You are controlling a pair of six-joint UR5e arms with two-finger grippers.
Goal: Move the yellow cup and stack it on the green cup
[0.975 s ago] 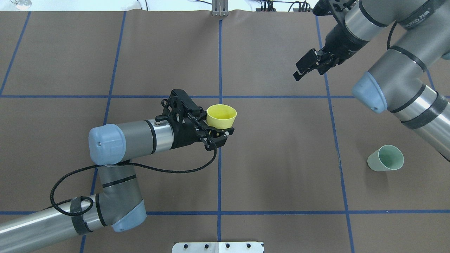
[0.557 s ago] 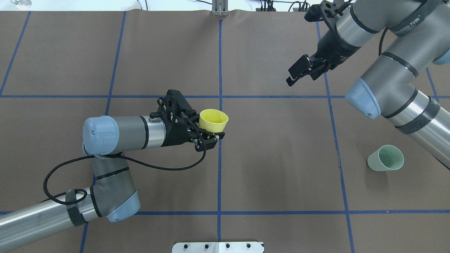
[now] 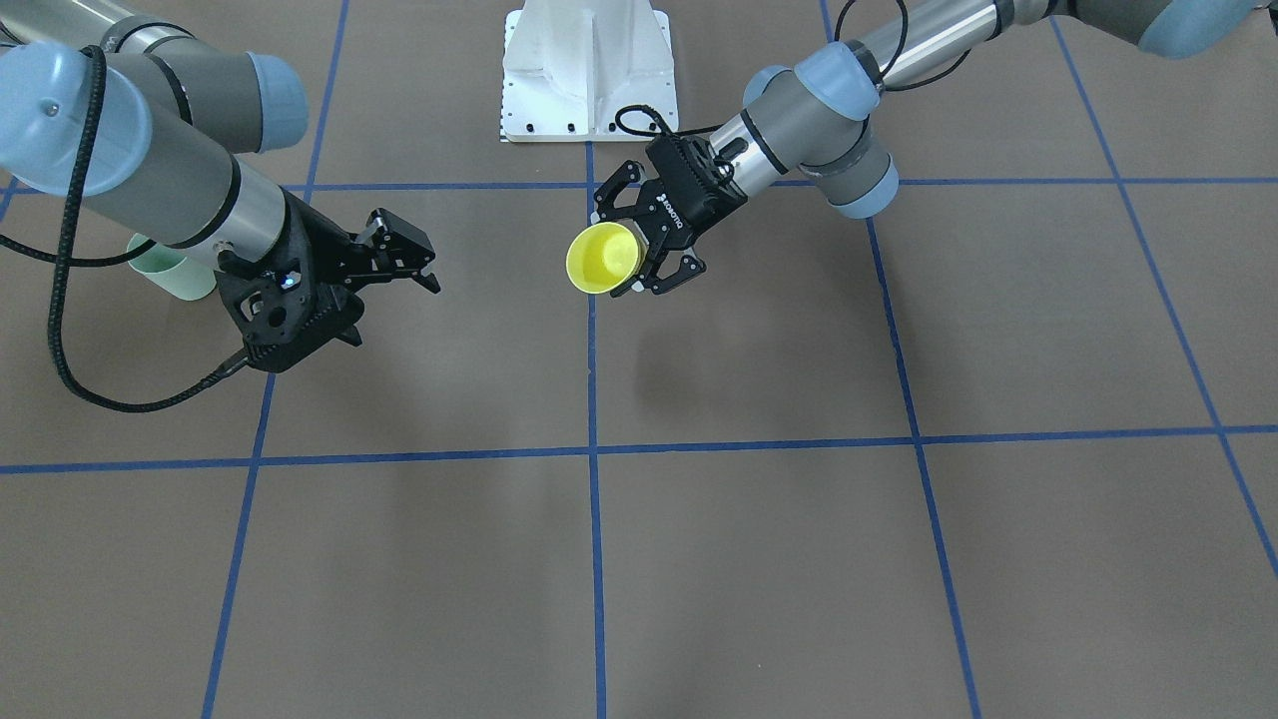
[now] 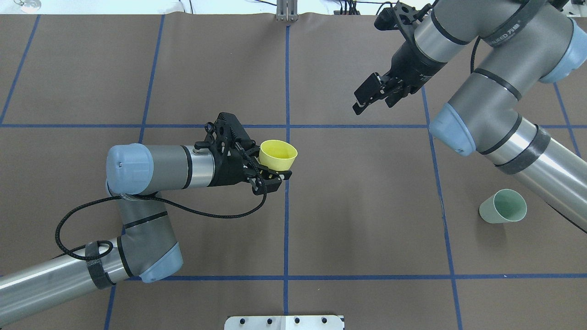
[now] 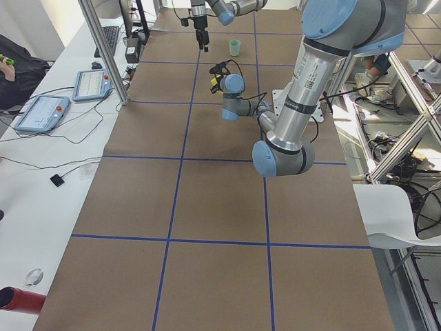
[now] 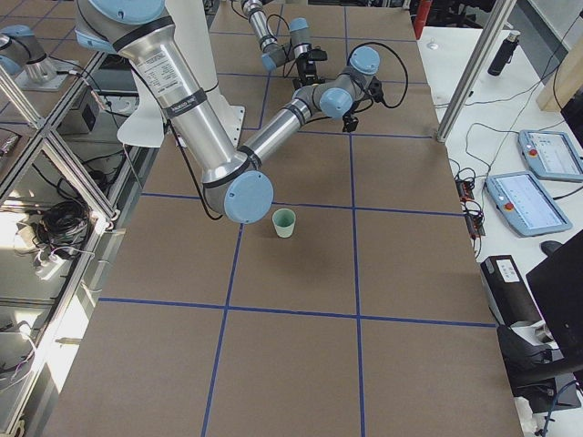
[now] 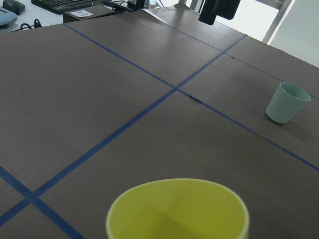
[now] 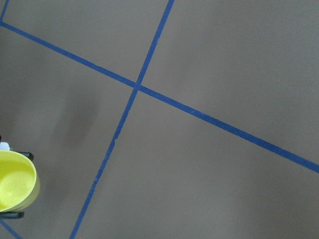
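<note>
Brown surface (image 4: 367, 192) stretches wide between green cup (image 4: 502, 207) and yellow cup (image 4: 277, 153) clamped in left tool (image 4: 274, 167); right tool (image 4: 364, 101) hangs open.

Worktop (image 4: 367, 206): flat, brown covering.
Blue tape lines (image 4: 286, 229): grid across the worktop.
White base plate (image 3: 587, 60): middle of the robot-side edge.
Side table (image 5: 21, 207): white, along the far edge, carrying two control tablets (image 5: 43, 112), a keyboard (image 5: 111, 40) and loose cables.
Aluminium post (image 5: 105, 52): upright, beside the tablets.

Plain bright yellow cup (image 4: 277, 155), pale mint green cup (image 4: 503, 207), brown surface (image 4: 367, 220) gridded by blue tape lines (image 4: 367, 277).
</note>
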